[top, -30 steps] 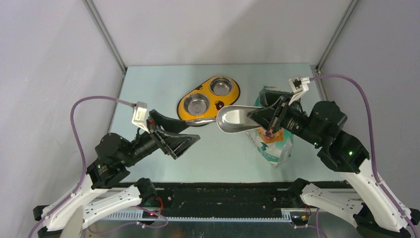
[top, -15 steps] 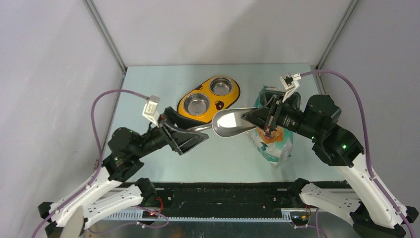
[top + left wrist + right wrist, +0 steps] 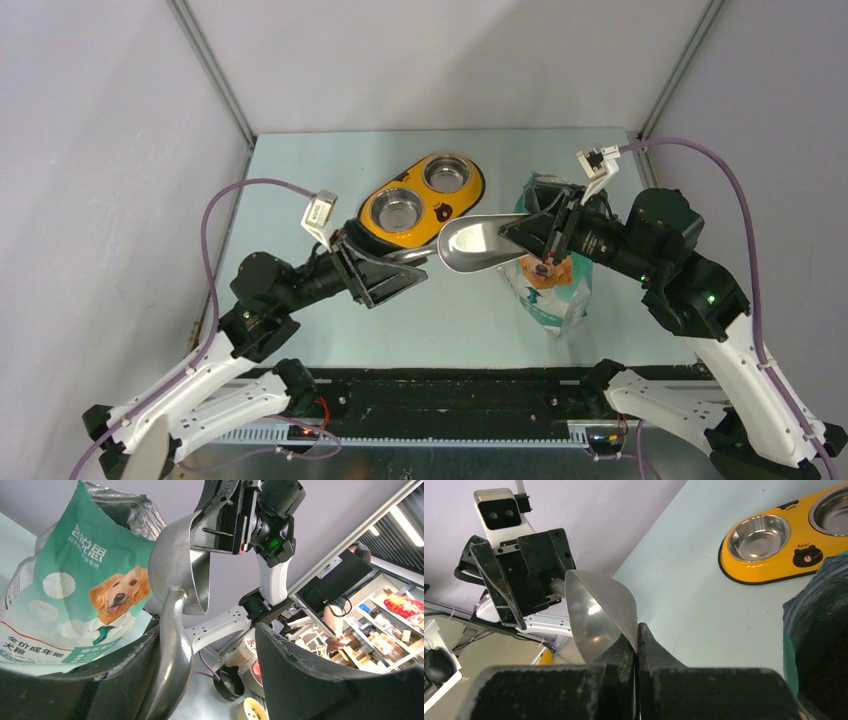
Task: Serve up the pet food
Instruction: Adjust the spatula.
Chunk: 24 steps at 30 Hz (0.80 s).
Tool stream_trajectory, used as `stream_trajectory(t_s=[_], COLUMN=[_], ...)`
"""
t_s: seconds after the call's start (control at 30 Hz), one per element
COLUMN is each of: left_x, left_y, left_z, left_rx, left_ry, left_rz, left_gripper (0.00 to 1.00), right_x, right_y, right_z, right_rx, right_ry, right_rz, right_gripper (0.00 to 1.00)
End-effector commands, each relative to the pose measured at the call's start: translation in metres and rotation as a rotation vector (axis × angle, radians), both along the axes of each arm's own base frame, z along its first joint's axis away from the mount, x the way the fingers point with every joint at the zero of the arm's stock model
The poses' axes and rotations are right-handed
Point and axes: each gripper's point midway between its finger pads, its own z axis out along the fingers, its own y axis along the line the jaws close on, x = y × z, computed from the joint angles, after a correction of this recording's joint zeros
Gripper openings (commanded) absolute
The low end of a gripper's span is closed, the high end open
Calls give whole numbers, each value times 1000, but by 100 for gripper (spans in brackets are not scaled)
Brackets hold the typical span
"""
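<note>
A grey metal scoop [image 3: 470, 245] hangs in the air over the table, empty. My right gripper [image 3: 515, 235] is shut on the rim of its bowl [image 3: 599, 610]. My left gripper [image 3: 405, 275] is open around the scoop's handle [image 3: 172, 645]. The handle rests against the left finger [image 3: 125, 675], and a wide gap separates it from the right finger [image 3: 310, 680]. The teal-and-white bag [image 3: 550, 290] with a golden dog [image 3: 117, 597] stands open under my right arm. The pet food is hidden inside the bag's dark mouth [image 3: 819, 655].
A yellow feeder with two steel bowls [image 3: 420, 200] lies at the back centre of the pale table, both bowls empty [image 3: 759, 537]. Grey walls close in the left, back and right sides.
My left arm has swung right and forward until its jaws straddle the scoop's handle, and those jaws have narrowed. My right gripper has kept hold of the scoop, shifting only slightly.
</note>
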Motion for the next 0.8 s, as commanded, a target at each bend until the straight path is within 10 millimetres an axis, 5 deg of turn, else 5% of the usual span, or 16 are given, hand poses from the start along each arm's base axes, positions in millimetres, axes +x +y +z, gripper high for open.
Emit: stream_trajectory(t_s=[0.0, 0.77], left_x=[-3, 11], left_y=[5, 0], left_z=[8, -3], left_rx=[-25, 15], left_ry=[-17, 29], left_rz=[-5, 29], left_gripper=[67, 33], right_x=[-3, -5], right_y=[-8, -6], right_z=[22, 14], right_rx=[12, -17], right_ry=[-75, -71], right_rz=[-11, 18], right_gripper=[0, 0])
